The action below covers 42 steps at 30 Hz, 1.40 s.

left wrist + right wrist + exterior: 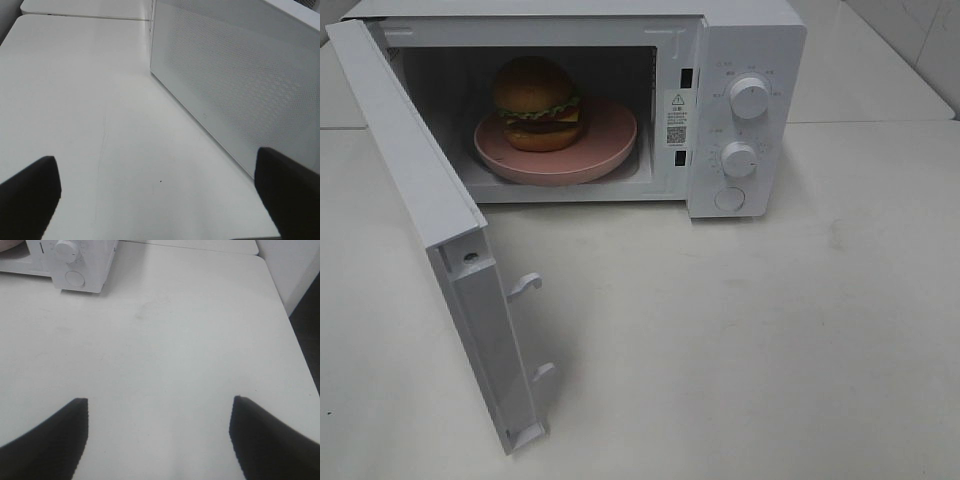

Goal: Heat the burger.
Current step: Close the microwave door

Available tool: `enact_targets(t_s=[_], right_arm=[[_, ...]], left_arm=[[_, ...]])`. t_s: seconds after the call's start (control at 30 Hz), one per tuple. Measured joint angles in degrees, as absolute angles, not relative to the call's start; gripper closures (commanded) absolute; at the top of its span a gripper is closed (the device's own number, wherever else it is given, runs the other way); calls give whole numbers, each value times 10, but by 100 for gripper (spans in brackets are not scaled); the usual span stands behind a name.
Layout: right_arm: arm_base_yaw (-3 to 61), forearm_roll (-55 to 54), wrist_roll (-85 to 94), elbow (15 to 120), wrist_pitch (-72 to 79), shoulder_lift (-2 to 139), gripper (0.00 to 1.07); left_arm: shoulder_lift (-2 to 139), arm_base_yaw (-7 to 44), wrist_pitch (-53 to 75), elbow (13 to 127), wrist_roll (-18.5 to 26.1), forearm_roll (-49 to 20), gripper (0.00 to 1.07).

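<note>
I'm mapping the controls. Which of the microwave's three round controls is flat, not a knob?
The lowest button: it lies flat, while the upper knob and middle knob above it stick out.

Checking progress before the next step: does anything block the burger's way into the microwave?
Nothing visible does. The burger already sits on the pink plate inside the microwave, and the door hangs wide open on the left of the exterior view, not yet shut.

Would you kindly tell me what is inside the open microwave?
A burger sits on a pink plate inside the microwave; whatever lies beneath the plate is hidden.
</note>
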<state>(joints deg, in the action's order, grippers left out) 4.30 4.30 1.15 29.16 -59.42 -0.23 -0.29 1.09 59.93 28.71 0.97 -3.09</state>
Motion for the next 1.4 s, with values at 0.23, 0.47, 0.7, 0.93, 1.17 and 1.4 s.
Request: enact_targets(t_s=[0.23, 0.47, 0.7, 0.93, 1.17, 1.4], right_arm=[[63, 43, 11, 292, -594, -2, 31], [63, 43, 11, 292, -594, -2, 31], [63, 43, 11, 292, -594, -2, 31], [63, 43, 11, 292, -594, -2, 31], [63, 43, 11, 292, -594, -2, 31], [63, 43, 11, 292, -594, -2, 31]], left_arm=[[-3, 11, 599, 287, 10, -31, 14], [-3, 11, 587, 292, 10, -30, 51], [73, 11, 501, 297, 10, -31, 80], [174, 11, 426, 297, 10, -28, 105], [285, 11, 333, 288, 10, -14, 107], [364, 11, 144, 225, 10, -13, 107]])
